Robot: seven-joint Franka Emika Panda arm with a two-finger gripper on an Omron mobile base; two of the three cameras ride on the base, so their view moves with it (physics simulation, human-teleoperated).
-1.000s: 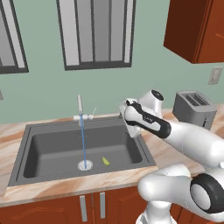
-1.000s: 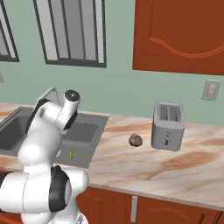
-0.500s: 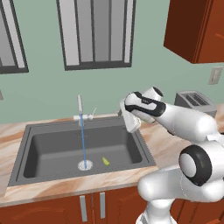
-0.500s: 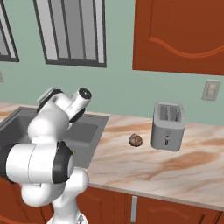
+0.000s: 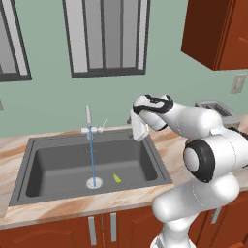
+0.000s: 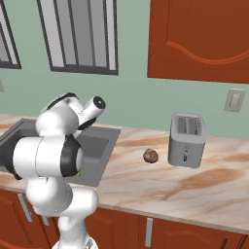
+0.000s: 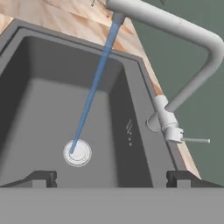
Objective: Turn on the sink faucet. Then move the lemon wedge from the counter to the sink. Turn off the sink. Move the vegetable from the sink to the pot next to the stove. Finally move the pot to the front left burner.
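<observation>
While the hand view shows the gripper (image 7: 111,177) spread wide over the sink, the left base view shows the lemon wedge (image 5: 116,178) in the sink (image 5: 43,167).

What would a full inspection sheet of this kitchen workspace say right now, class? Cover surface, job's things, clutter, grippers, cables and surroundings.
Surface: marbled counter over wooden cabinets.
Job's things: sink faucet running, blue stream onto the drain; lemon wedge lying in the sink beside the drain.
Clutter: toaster; brown lump beside it.
Grippers: gripper open, fingers empty, over the sink.
Cables: nothing seen.
Surroundings: barred window, wall cabinet, wall outlet.
</observation>
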